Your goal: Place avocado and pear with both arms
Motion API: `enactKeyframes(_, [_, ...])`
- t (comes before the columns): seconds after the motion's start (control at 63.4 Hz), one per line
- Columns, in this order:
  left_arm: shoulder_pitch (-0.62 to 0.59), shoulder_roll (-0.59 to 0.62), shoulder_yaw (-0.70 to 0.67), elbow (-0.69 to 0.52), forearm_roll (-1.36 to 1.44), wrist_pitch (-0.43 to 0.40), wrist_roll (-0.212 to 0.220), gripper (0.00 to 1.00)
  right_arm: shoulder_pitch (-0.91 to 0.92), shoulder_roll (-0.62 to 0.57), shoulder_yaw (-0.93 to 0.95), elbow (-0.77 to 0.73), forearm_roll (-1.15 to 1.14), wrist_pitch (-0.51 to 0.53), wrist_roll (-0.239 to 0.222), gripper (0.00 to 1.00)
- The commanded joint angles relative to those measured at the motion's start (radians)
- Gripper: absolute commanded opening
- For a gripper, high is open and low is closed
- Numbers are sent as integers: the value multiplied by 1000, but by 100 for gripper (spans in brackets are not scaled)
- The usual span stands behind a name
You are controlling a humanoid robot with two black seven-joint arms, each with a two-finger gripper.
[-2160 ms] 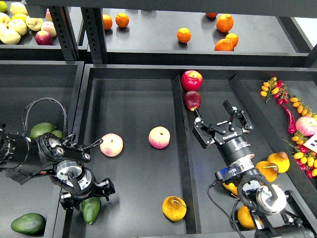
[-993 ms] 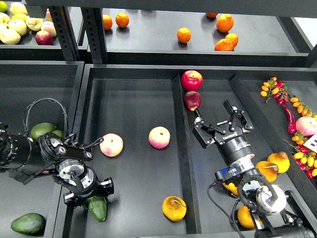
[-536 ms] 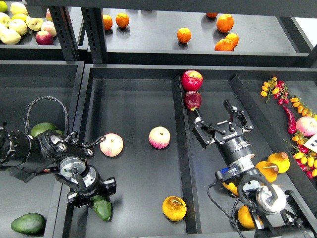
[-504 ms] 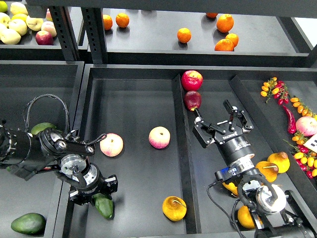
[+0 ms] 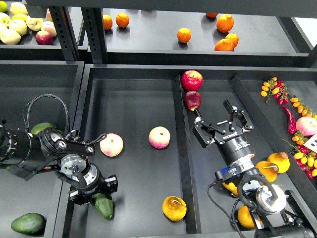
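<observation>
The left gripper (image 5: 95, 192) is hanging low over the front left corner of the wide middle tray (image 5: 133, 94), its fingers pointing down and toward the camera, closing on the upper end of the avocado (image 5: 103, 205). The avocado is lying with its long axis running from upper left to lower right, its free rounded end pointing toward the front edge of the tray; whether it is touching the tray floor cannot be told. A second avocado (image 5: 28, 223) is lying well apart in the left bin, its long axis nearly level.

The pear (image 5: 174, 208) is sitting on the tray floor near the front, just left of the divider (image 5: 180, 148), its thin stem lying across the top and pointing right. Two pink-yellow round fruits (image 5: 111, 145) are resting further back in the same tray.

The right gripper (image 5: 221, 124) is hovering over the right tray, its fingers spreading wide and holding nothing, pointing up and away toward a dark red fruit (image 5: 192, 100) that is lying near them but apart. A red apple (image 5: 191, 80) is sitting just behind that, beside the divider's far end.
</observation>
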Motion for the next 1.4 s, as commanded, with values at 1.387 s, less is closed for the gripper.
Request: enactKeyframes(1.387, [328, 379, -101, 1, 298, -2, 0, 44, 1, 0, 5, 0, 0, -2, 0, 100])
